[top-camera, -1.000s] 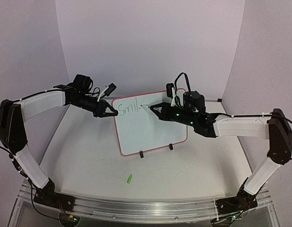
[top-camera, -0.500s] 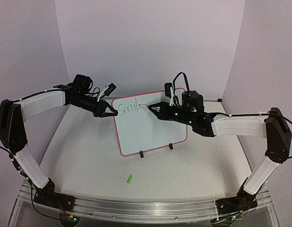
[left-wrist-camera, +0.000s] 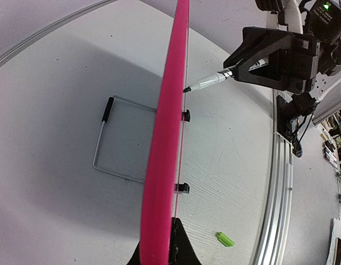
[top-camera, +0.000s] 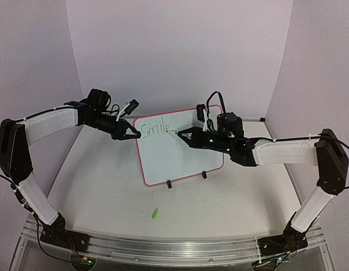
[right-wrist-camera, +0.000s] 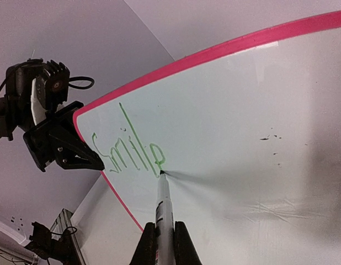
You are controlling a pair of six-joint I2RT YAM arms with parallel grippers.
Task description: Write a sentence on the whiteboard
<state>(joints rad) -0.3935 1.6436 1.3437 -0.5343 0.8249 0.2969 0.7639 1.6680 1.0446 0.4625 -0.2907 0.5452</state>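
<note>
Whiteboard [top-camera: 180,161], upright on bench [top-camera: 107,186]: left pincer [top-camera: 133,136] clamped on its rim; right pincer [top-camera: 181,134] pinching marker [right-wrist-camera: 164,207], tip at sentence [right-wrist-camera: 129,157], reading "Smile". Advice: brace board, press lightly, keep letters level.

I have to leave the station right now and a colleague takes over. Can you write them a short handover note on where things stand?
Left gripper: shut on the whiteboard at its left rim, steadying it upright on the table.
Right gripper: shut on the marker, tip at the board just after the last letter.
Done: of the sentence, only "Smile" is written, top left, in green.
Left: the rest of the sentence. A small green piece, probably the cap, lies near the table's front edge.
</note>
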